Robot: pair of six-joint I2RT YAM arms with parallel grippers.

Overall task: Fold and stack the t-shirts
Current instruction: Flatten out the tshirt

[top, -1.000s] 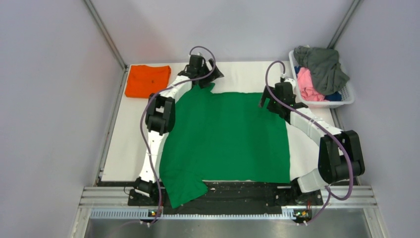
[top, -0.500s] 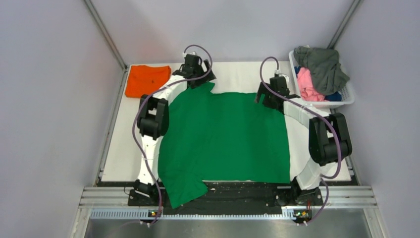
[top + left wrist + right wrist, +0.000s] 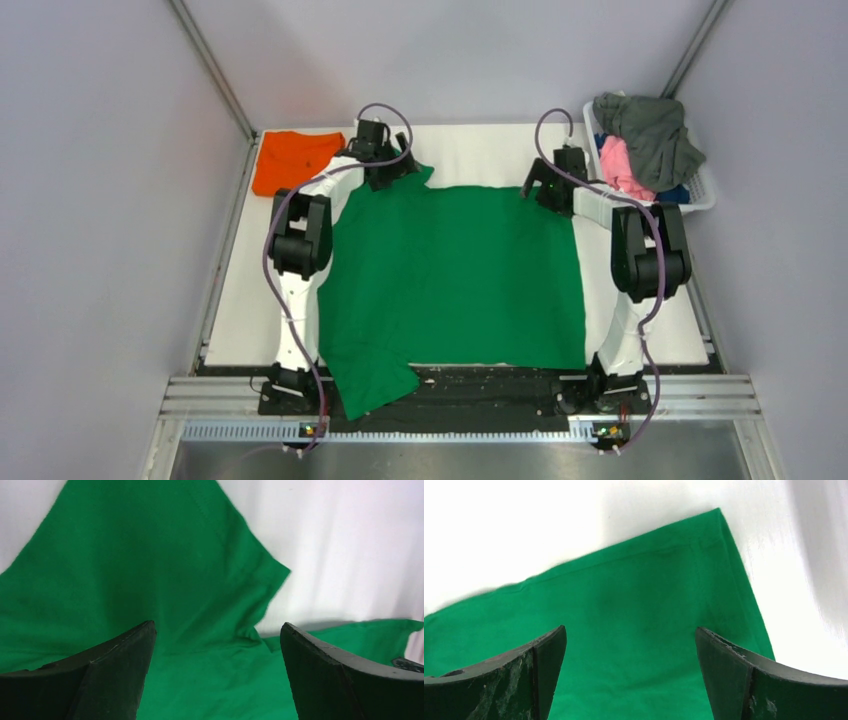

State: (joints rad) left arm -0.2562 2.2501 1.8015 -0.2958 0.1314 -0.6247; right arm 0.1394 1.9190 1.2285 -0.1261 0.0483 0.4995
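A bright green t-shirt [image 3: 455, 275] lies spread flat on the white table, its near left sleeve hanging over the front edge. My left gripper [image 3: 388, 172] hovers open over the far left sleeve [image 3: 150, 580], and its fingers [image 3: 217, 626] hold nothing. My right gripper [image 3: 545, 190] is open above the shirt's far right corner [image 3: 719, 520], with only flat green cloth between its fingers [image 3: 630, 630]. An orange t-shirt [image 3: 295, 160] lies folded at the far left corner.
A white plastic basket [image 3: 690, 207] at the far right holds a grey tee [image 3: 655, 135], a pink one [image 3: 620, 170] and a bit of blue cloth. Grey walls close in both sides. A metal rail runs along the front.
The left gripper has moved left and slightly nearer, onto the far sleeve. The right gripper has shifted toward the shirt's far right corner. Both elbows have swung to the left. The shirt has not moved.
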